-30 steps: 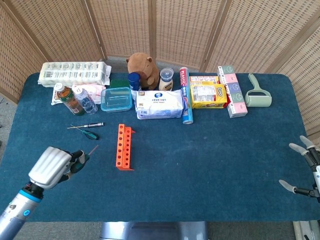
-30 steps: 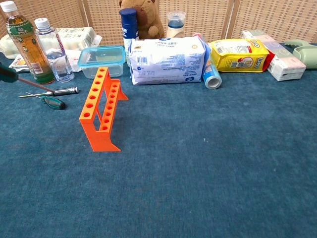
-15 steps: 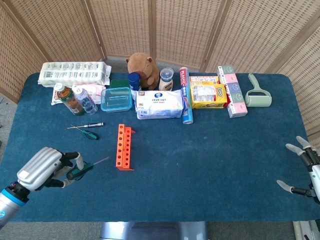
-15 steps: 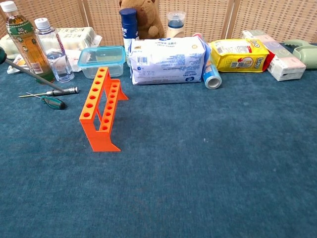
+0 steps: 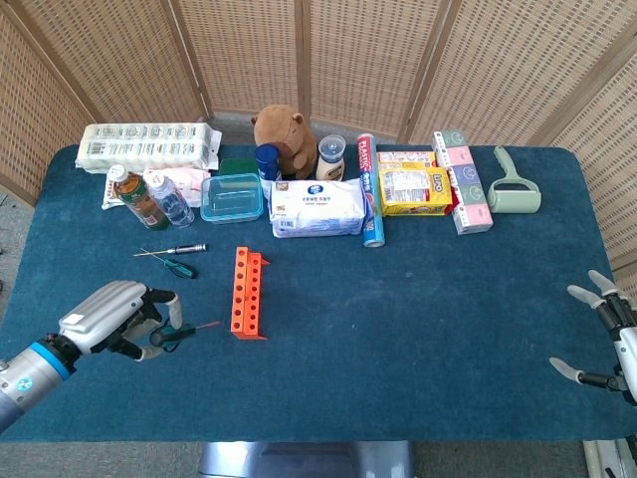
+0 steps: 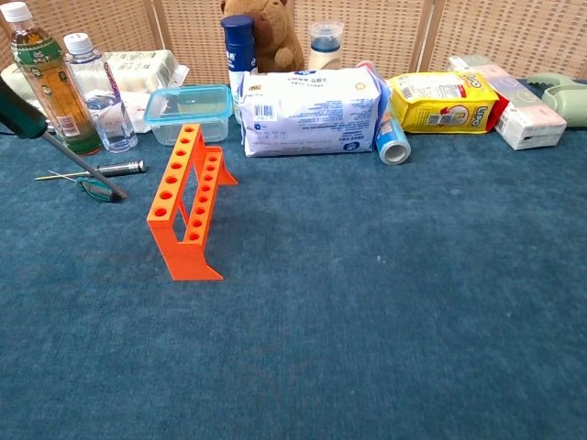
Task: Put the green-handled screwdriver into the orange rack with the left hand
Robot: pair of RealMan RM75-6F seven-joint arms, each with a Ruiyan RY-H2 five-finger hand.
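While the left hand (image 5: 117,319) grips the green-handled screwdriver (image 5: 179,333) above the blue table (image 5: 418,329), its fingers are wrapped around the dark green handle and the thin shaft points rightward at the orange rack (image 5: 247,292), the tip ending just short of the rack's near end. Compared with half a second ago, the hand sits higher in the head view and closer to the rack, and the shaft lies flatter, no longer angled upward. In the chest view the screwdriver (image 6: 55,137) has come further into the picture from the left edge, its handle now showing and its shaft slanting down toward the rack (image 6: 186,201), still apart from it.

The right hand (image 5: 605,339) rests at the table's right edge with fingers spread and nothing in them, barely changed. Two other small screwdrivers (image 5: 171,258) lie on the cloth left of the rack, in front of the bottles (image 5: 149,197), just as before.
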